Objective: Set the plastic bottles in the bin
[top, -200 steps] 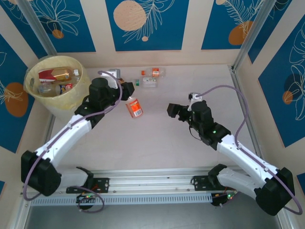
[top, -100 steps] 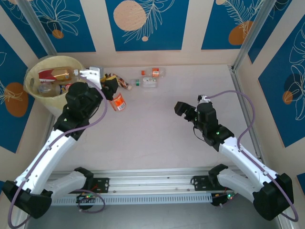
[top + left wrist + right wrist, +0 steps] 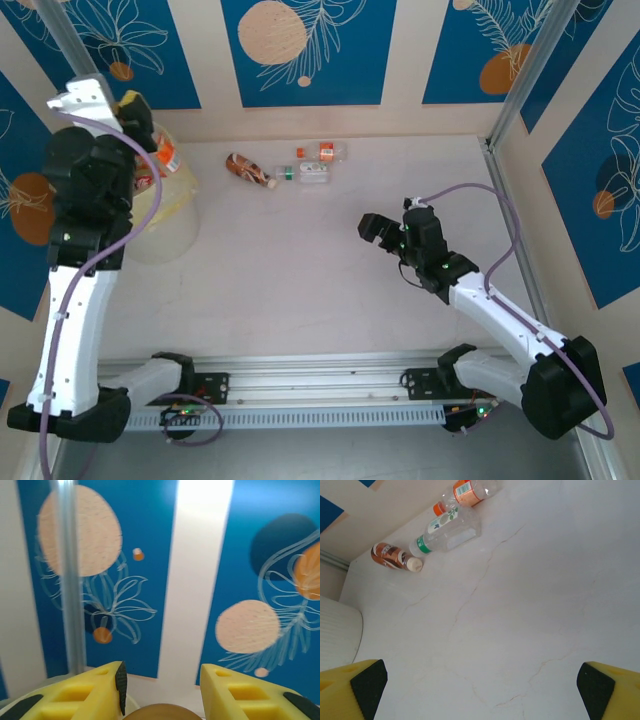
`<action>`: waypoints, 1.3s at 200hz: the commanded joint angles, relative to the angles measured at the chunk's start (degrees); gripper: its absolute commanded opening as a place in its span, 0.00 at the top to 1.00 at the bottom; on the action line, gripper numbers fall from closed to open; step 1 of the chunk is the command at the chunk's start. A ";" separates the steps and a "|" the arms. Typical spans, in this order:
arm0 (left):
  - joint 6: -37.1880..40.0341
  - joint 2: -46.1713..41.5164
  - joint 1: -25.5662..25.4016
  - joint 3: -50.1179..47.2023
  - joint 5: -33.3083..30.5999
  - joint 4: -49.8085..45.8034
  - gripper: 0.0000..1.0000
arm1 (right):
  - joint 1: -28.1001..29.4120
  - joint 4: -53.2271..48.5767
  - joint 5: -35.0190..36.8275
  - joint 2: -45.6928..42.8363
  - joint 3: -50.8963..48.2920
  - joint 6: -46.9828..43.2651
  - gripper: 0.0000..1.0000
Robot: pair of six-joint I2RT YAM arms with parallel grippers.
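Orange-labelled bottle (image 3: 166,157) has gone up with the left gripper (image 3: 161,680): already well above the table (image 3: 300,280) a second ago, now raised with the bin (image 3: 172,228) directly below the fingers. Jaws closed on the bottle; its rounded end shows between them in the wrist view. Judgement: letting go here should drop it in. Right gripper (image 3: 482,685) has barely shifted; it hangs wide open and empty above the table. Ahead of it and to its left lie the brown bottle (image 3: 395,556), clear bottle (image 3: 447,532) and orange bottle (image 3: 470,490), not yet collected.
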 commanded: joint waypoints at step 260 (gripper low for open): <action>-8.17 37.10 18.71 23.32 23.37 -26.19 0.24 | -0.22 -5.52 1.42 0.62 2.99 1.07 0.00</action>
